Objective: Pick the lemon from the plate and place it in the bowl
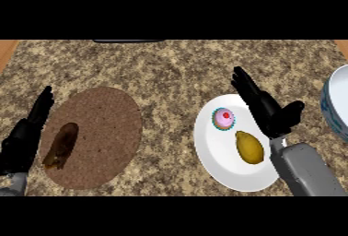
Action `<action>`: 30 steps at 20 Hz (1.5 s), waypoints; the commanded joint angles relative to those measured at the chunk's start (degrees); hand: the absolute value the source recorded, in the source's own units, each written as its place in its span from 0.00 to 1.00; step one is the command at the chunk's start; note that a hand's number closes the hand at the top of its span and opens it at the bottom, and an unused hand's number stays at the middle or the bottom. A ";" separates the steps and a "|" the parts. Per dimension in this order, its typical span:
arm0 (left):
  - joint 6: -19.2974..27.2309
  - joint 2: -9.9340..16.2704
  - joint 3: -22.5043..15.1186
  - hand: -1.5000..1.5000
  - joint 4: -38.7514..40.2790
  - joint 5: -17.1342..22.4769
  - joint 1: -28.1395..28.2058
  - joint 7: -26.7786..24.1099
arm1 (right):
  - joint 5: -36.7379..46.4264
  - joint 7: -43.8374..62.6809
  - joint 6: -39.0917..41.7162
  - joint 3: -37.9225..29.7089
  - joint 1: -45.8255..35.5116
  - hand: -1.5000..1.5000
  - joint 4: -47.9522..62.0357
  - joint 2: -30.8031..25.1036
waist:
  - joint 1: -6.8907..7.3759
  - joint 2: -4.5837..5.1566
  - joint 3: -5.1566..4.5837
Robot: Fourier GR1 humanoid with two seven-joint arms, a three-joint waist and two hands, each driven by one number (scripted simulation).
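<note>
The lemon is lying on the white plate, toward its right half, so the pick is not yet done and the whole carry to the bowl is left. It is showing as a dull yellow, elongated fruit with a pointed upper end, lying lengthwise and untouched by any finger. Just above it on the same plate a small pink cupcake in a teal wrapper is sitting, close to the lemon but apart from it.

The right hand is hovering over the plate's upper right rim, fingers straight and close together, thumb out to the right, holding nothing. It is sitting beside and above the lemon, not around it; I judge it is in the approach. The bowl is showing only as a pale blue-rimmed edge at the right border, near that hand.

Further left, a brown round mat is carrying a dark oblong item. The left hand is resting at the left edge, fingers straight, holding nothing.
</note>
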 commanded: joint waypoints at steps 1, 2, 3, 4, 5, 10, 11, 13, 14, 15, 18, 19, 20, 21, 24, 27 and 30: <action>-2.21 -3.34 -2.31 0.50 2.97 -0.93 -2.11 -1.22 | 1.73 -0.70 -2.10 -0.89 4.68 1.00 -2.43 0.00 | 0.63 -2.73 -0.35; -3.49 -4.85 -4.81 0.50 0.38 0.42 -1.89 -0.65 | 1.59 -1.68 -2.99 -2.85 5.13 1.00 -3.21 -1.78 | 0.14 -2.80 -0.35; -4.42 -5.42 -5.88 0.50 -3.16 1.89 -3.58 2.07 | 1.62 -0.90 -4.42 -3.86 5.37 1.00 -6.08 -2.84 | -0.66 -3.07 -0.33; -6.50 -6.22 -5.75 0.50 -2.91 4.23 -3.61 -0.09 | 2.74 -2.05 -6.47 -4.46 7.35 1.00 -8.04 -3.30 | -1.41 -3.20 -0.39; -7.68 -7.99 -6.69 0.50 -1.98 5.41 -4.69 -1.34 | 3.03 -0.91 -8.02 -6.50 5.72 1.00 -8.65 -4.55 | -1.82 -3.10 -0.46; -11.43 -13.19 -10.34 0.50 0.56 7.92 -6.02 -2.39 | 14.52 0.53 -17.47 -2.47 14.74 0.00 -9.59 -4.98 | -0.46 -2.85 -0.39; -12.67 -13.58 -11.16 0.50 1.22 7.05 -5.10 -5.11 | 12.23 -1.85 -15.72 -3.42 17.05 0.00 -11.26 -4.46 | -0.03 -2.84 -0.37; -14.01 -14.10 -8.83 0.50 1.37 7.51 -6.72 -2.44 | 16.62 -6.86 -14.95 -4.14 16.48 0.00 -8.28 -5.12 | 0.99 -2.77 -0.33; -13.96 -14.28 -8.73 0.50 3.05 7.57 -8.97 -1.63 | 20.24 -0.31 -15.68 -1.55 14.97 0.00 -12.60 -8.15 | 0.71 -2.80 -0.37; -12.38 -15.38 -11.35 0.50 1.56 5.94 -5.89 -2.77 | 22.49 -0.22 -14.42 -0.87 12.24 0.00 -9.69 -10.29 | 1.15 -2.79 -0.38; -15.88 -13.87 -9.07 0.50 4.01 8.05 -7.48 -4.29 | 28.68 6.66 -12.71 2.70 9.96 0.00 -11.42 -14.37 | 1.10 -2.75 -0.47; -14.26 -15.35 -10.17 0.50 3.51 6.98 -8.68 -2.82 | 27.54 10.46 -8.41 1.19 7.06 0.00 -12.25 -18.47 | 1.06 -2.80 -0.49; -15.21 -13.81 -9.75 0.50 3.08 6.98 -6.01 -4.92 | 30.24 13.33 -7.75 3.10 6.59 0.00 -11.59 -19.52 | 1.70 -2.84 -0.54; -13.31 -15.74 -10.48 0.50 3.19 6.05 -7.82 -3.36 | 32.10 15.10 -6.20 4.78 6.72 0.00 -12.52 -20.87 | 1.30 -2.88 -0.52; -15.31 -14.16 -9.76 0.50 2.85 7.43 -7.73 -2.35 | 33.77 26.13 2.96 8.62 2.97 0.00 -14.83 -25.60 | 1.84 -3.03 -0.72; -14.66 -14.94 -10.81 0.50 1.69 6.52 -6.35 -3.43 | 27.75 30.85 16.16 11.51 3.03 0.00 -14.89 -28.82 | 2.46 -2.97 -0.70; -13.54 -16.43 -10.82 0.50 2.10 6.20 -8.13 -2.09 | 21.21 40.46 26.19 11.71 -1.23 0.00 -18.83 -30.29 | 1.86 -3.06 -0.67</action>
